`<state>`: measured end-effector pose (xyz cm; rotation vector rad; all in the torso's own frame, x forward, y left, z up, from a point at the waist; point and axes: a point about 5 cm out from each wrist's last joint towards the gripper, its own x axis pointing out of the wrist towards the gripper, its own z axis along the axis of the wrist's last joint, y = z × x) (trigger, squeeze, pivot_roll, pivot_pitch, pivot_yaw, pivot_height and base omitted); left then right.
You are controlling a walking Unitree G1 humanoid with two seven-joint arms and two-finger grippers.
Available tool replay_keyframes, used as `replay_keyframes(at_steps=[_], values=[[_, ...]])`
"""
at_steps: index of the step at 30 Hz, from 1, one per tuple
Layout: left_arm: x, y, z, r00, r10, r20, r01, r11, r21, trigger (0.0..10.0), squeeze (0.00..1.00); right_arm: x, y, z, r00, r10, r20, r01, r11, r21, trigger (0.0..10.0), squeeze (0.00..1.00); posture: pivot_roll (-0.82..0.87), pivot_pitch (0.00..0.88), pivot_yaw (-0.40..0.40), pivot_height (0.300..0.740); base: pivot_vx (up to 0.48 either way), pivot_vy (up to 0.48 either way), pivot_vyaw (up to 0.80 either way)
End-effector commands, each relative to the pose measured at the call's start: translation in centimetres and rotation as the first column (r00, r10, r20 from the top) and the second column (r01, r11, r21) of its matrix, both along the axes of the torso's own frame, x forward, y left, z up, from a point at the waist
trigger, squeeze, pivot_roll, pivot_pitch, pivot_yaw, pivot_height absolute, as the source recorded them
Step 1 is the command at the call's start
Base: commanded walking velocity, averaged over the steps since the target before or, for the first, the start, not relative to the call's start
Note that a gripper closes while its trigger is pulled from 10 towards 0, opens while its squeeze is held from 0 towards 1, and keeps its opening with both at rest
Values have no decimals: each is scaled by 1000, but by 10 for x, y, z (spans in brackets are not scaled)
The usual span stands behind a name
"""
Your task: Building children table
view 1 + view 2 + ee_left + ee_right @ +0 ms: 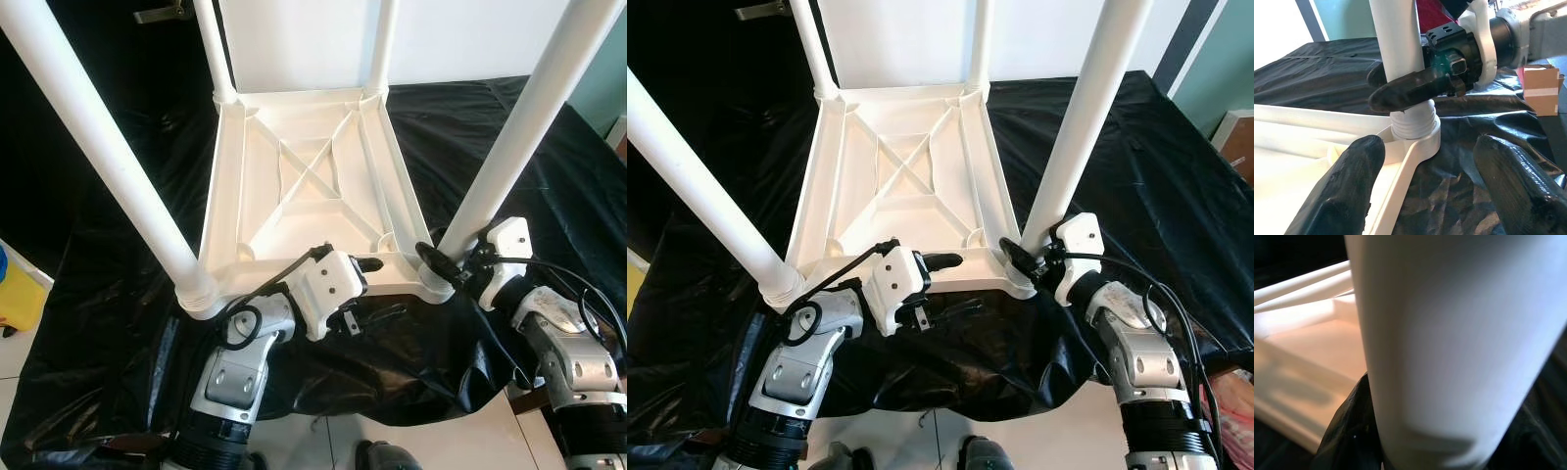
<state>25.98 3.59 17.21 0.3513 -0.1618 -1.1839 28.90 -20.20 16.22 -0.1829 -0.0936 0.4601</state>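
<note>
Nearest, my left gripper (377, 289) rests unclenched at the near rim of the inverted tabletop (299, 186) on black sheeting (118, 323); my right gripper (438, 262) clasps the near-right leg (514, 137) at its socket. Beyond stand 3 more legs; an oblique twist could cross-thread this leg or drag the tabletop

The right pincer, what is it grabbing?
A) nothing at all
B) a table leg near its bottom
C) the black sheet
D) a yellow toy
B: the right pincer closes around the white table leg just above its socket in the upside-down tabletop.
</note>
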Motion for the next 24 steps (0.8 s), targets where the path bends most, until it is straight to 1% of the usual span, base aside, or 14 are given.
replay_keyframes(at_steps=[1,2,4,5,8,11,13,16,17,18,19,20,22,24], values=[[10,3,1,982,189,22,-187,981,-60,10000,0,0,3,-13,992,-110,-59,111,994,16,10000,0,-155,118,34,740,0,0,0],[10,3,1,982,189,22,-187,981,-60,10000,0,0,3,-13,992,-110,-59,111,994,16,10000,0,-155,118,34,740,0,0,0],[10,2,0,983,183,21,-182,982,-59,10000,0,1,7,-13,982,-178,-60,181,982,53,10000,0,-158,120,37,740,0,0,0],[10,2,0,983,183,21,-182,982,-59,10000,0,1,7,-13,982,-178,-60,181,982,53,10000,0,-158,120,37,740,0,0,0],[10,1,0,984,177,18,-176,983,-58,10000,0,0,18,-15,949,-302,-95,312,941,131,10000,0,-157,122,39,740,0,0,0],[9,1,0,984,175,18,-174,983,-57,10000,0,-2,23,-16,936,-337,-103,350,925,146,10000,0,-157,122,39,740,0,0,0],[8,1,-1,985,174,16,-173,983,-56,10000,0,-6,32,-18,912,-394,-116,409,899,160,10000,0,-156,128,37,740,0,0,0],[8,1,-1,985,173,15,-172,983,-56,10000,0,-7,34,-19,902,-415,-120,431,888,163,10000,0,-156,128,37,740,0,0,0],[8,1,-1,985,173,14,-172,983,-57,10000,0,-10,39,-21,868,-477,-136,494,853,169,10000,0,-153,131,31,740,0,0,0],[8,1,-1,985,173,14,-172,983,-57,10000,0,-10,39,-21,868,-477,-136,494,853,169,10000,0,-153,131,31,740,0,0,0],[7,1,-2,985,174,12,-173,983,-58,10000,0,-13,44,-23,834,-530,-154,551,814,182,10000,0,-149,133,27,740,0,0,0],[6,0,-2,985,174,9,-173,983,-58,10000,0,-15,51,-25,811,-556,-181,584,788,194,10000,0,-147,134,26,740,0,0,0],[6,0,-2,985,174,7,-173,983,-59,10000,0,-17,57,-26,799,-568,-198,600,775,201,10000,0,-146,135,26,740,0,0,0],[5,0,-3,985,174,6,-173,983,-59,10000,0,-18,60,-26,798,-566,-206,601,773,205,10000,0,-146,135,26,740,0,0,0]])
